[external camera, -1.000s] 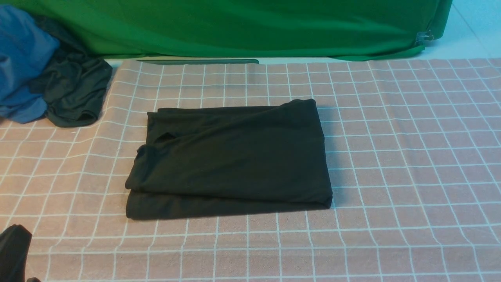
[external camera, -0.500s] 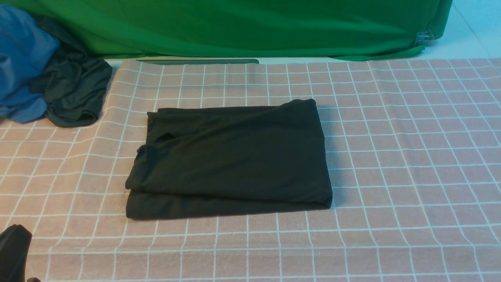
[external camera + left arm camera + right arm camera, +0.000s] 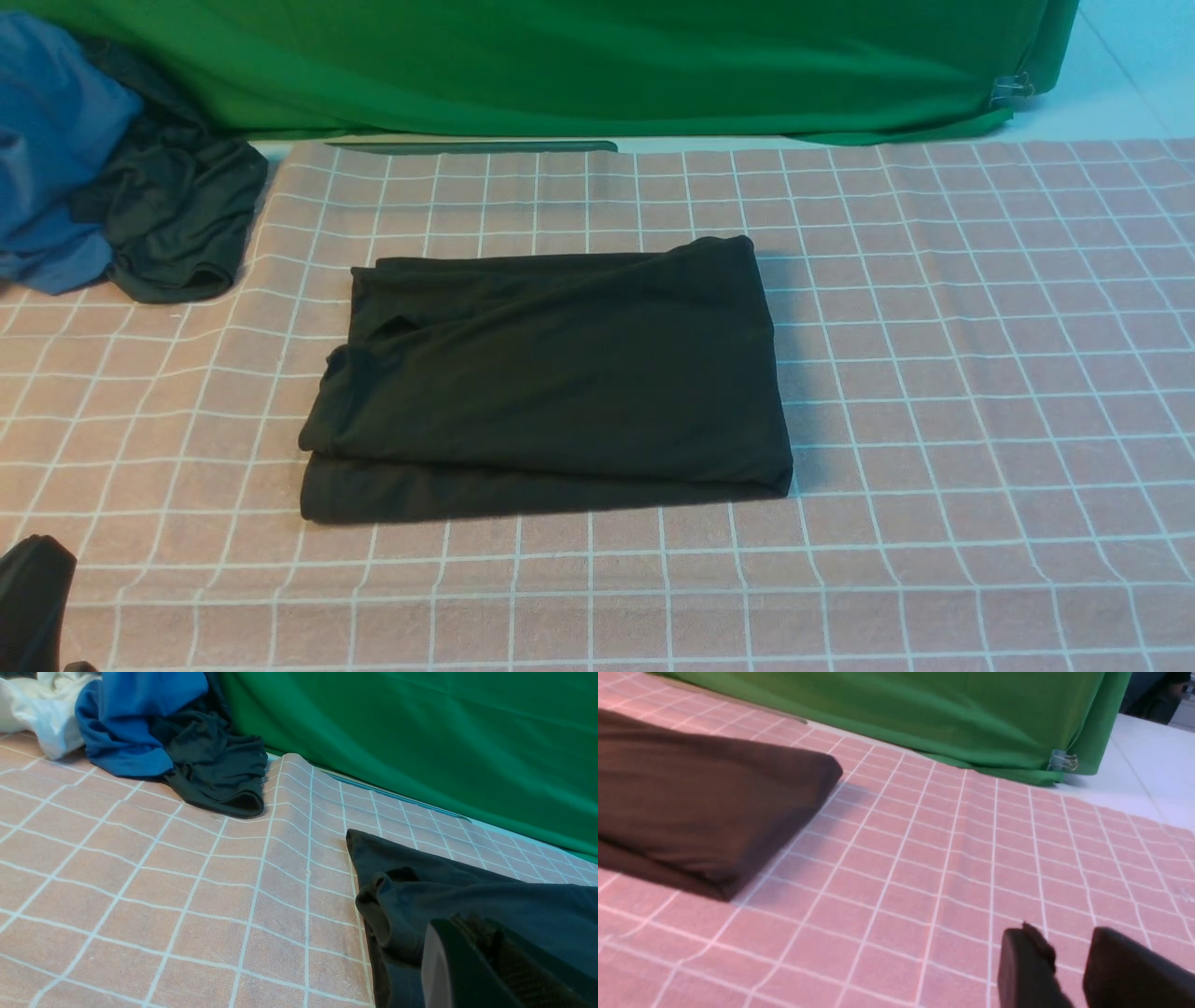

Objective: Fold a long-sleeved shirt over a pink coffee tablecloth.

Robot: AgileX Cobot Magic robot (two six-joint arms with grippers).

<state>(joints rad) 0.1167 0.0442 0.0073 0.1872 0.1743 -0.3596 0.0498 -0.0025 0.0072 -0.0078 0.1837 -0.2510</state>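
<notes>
Black shirt (image 3: 467,905) (folded) beyond left pincer (image 3: 472,921).

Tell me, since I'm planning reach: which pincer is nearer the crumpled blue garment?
Left. The left pincer is on its side, nearer the robot; the right is to the right of the black shirt.

Well ahead of your left gripper (image 3: 469,926) and your right gripper (image 3: 1064,935), you have a plain green fabric drape (image 3: 560,75) spanning the background in loose folds. Farther forward from your right gripper, a metal clip (image 3: 1013,90) sits at the drape's lower corner, and a smooth white surface (image 3: 1144,84) with a thin straight seam runs past it. Beyond that, you face a dark, blurred area (image 3: 1148,695), too unclear to name. Your light falls warmer near the left gripper, cooler ahead of the right.
</notes>
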